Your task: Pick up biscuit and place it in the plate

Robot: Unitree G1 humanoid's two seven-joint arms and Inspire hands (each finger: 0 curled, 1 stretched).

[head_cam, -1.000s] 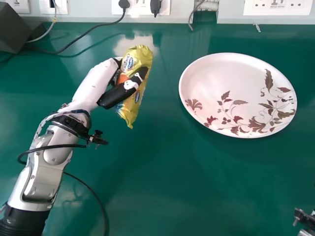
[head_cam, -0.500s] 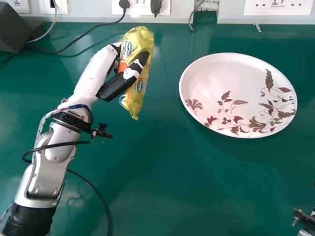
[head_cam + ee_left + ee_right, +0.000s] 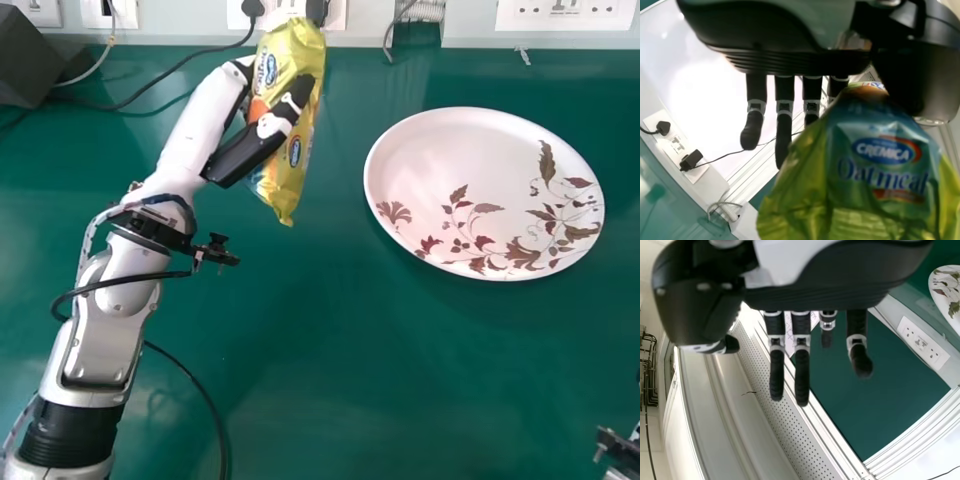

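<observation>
My left hand point(image 3: 250, 145) is at the upper left of the head view, its fingers and thumb pinching the yellow biscuit packet point(image 3: 290, 75), which hangs tilted to the left of the plate. The white plate point(image 3: 460, 150) with brown leaf patterns lies on the green table at the right. In the left wrist view the packet point(image 3: 880, 180) fills the space beside the thumb of my left hand point(image 3: 755, 125). My right hand point(image 3: 802, 375) has its fingers straight and holds nothing in the right wrist view.
Wall sockets with plugs point(image 3: 290, 12) line the table's back edge. A black cable point(image 3: 170, 70) runs to a dark box point(image 3: 30, 60) at the back left. Part of the right arm's mount point(image 3: 620, 445) shows at the lower right corner of the green table point(image 3: 380, 380).
My left hand has moved up in the head view and a little right, carrying the packet farther back. The plate and the right arm's mount have stayed put.
</observation>
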